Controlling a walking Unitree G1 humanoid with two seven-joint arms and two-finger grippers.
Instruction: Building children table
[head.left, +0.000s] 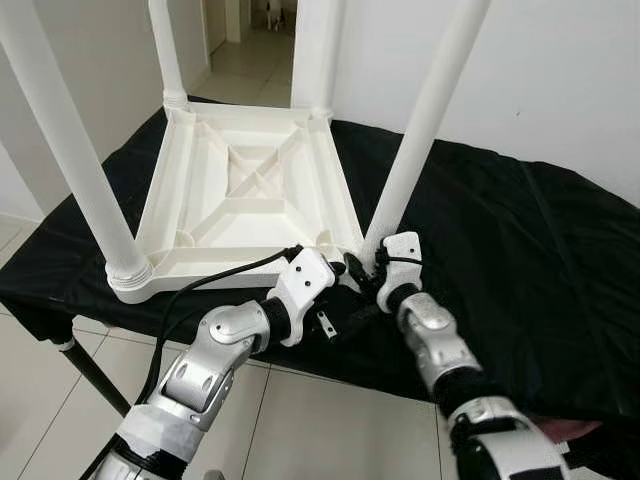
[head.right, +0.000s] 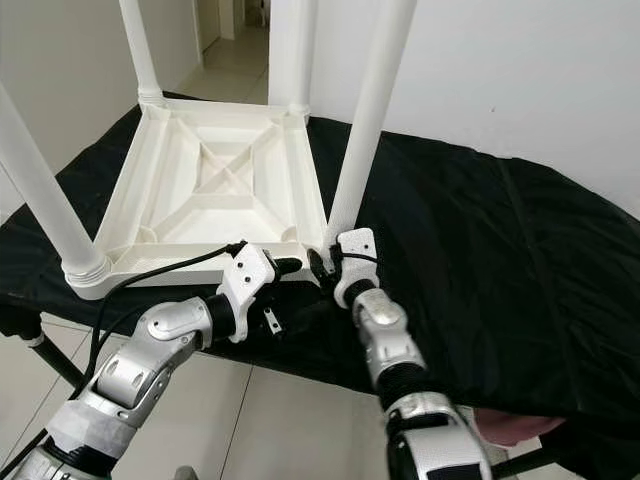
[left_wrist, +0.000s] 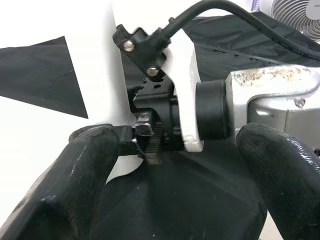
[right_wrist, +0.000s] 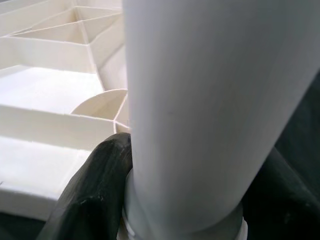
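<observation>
Upside-down white children's table (head.left: 250, 190) lies top-down on the black-covered counter (head.left: 520, 260), ribbed underside up, four white legs standing up from its corners. It sits toward the robot's left half of the counter, near front edge

Step in hand, as I judge it: seating or tightening the near-right leg (head.left: 425, 120) in its corner socket. To do it well: keep the leg vertical, turn about its own axis with no sideways pull, grip low near the collar so the thread doesn't cross, brace the tabletop so it doesn't slide on the cloth

Right hand (head.left: 378, 268) is at the base of that leg, fingers closed round it; right wrist view shows a black finger (right_wrist: 95, 185) pressed on the tube just above the collar, the other finger on the far side, so it is gripping the leg

Left hand (head.left: 345, 275) is just beside the right one, at the table's near-right corner, touching or nearly touching the frame edge. Left wrist view looks between its two spread black fingers (left_wrist: 65, 185) at the right wrist; open, holding nothing

Leg base sits between the right fingers; tabletop corner right under and left of both hands
</observation>
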